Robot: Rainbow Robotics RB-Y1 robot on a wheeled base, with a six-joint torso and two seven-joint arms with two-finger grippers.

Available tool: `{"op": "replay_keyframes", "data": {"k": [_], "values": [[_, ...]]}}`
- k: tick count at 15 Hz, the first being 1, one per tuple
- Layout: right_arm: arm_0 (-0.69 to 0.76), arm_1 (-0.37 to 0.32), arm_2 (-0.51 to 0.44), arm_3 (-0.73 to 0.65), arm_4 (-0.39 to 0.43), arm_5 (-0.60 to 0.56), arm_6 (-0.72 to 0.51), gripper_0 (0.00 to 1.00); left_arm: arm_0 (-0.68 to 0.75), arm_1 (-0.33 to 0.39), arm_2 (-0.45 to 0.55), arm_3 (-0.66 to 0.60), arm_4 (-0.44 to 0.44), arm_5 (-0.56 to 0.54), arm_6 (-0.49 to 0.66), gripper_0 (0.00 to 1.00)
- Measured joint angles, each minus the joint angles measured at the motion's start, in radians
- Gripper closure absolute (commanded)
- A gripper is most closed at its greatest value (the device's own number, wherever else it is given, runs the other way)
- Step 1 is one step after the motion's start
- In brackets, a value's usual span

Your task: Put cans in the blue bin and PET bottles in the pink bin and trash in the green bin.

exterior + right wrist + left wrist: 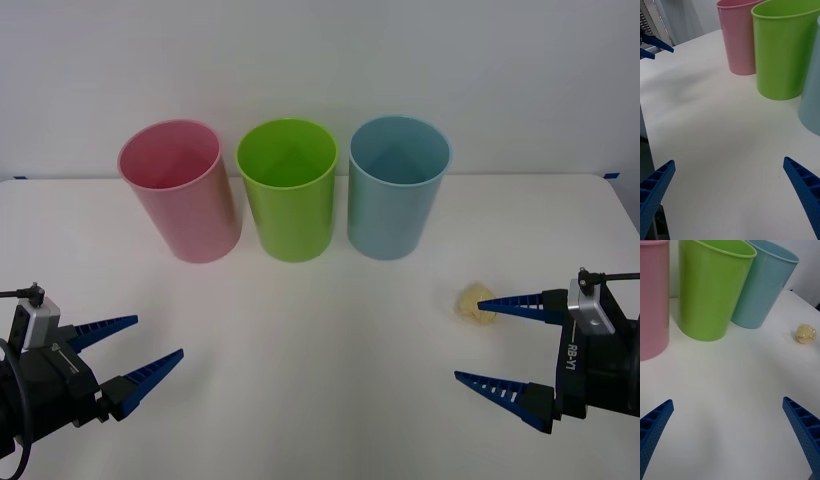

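White table (pixel 320 350) holds the pink bin (pixel 180 190), green bin (pixel 288 190) and blue bin (pixel 397 187) upright in a row up top, mouths up. Left gripper (pixel 135 350) lower left and right gripper (pixel 490 340) lower right, both spread wide. The trash (pixel 476 303), a roundish wad with no real long axis, sits mid-right, right at the right gripper's upper fingertip.

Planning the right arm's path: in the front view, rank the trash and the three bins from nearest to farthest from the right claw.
From the right claw:
1. Trash, beside its upper finger.
2. Blue bin, rightmost of the row.
3. Green bin, middle.
4. Pink bin, far left.
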Motion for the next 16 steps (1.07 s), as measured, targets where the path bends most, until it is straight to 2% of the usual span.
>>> {"op": "replay_keyframes", "data": {"k": [7, 9, 12, 16], "values": [[0.0, 0.005, -0.005, 0.0, 0.0, 0.001, 0.001, 0.0, 0.0, 0.0, 0.0, 0.0, 0.0, 0.0, 0.0, 0.0], [-0.006, 0.012, -0.051, -0.033, 0.019, -0.006, 0.0, 0.0, 0.0, 0.0, 0.0, 0.0, 0.0, 0.0, 0.0, 0.0], [-0.015, -0.025, -0.098, -0.132, 0.089, -0.012, -0.061, 0.0, 0.0, 0.0, 0.0, 0.0, 0.0, 0.0, 0.0, 0.0], [-0.029, -0.116, -0.109, -0.267, 0.228, -0.013, -0.235, 0.0, 0.0, 0.0, 0.0, 0.0, 0.0, 0.0, 0.0, 0.0]]}}
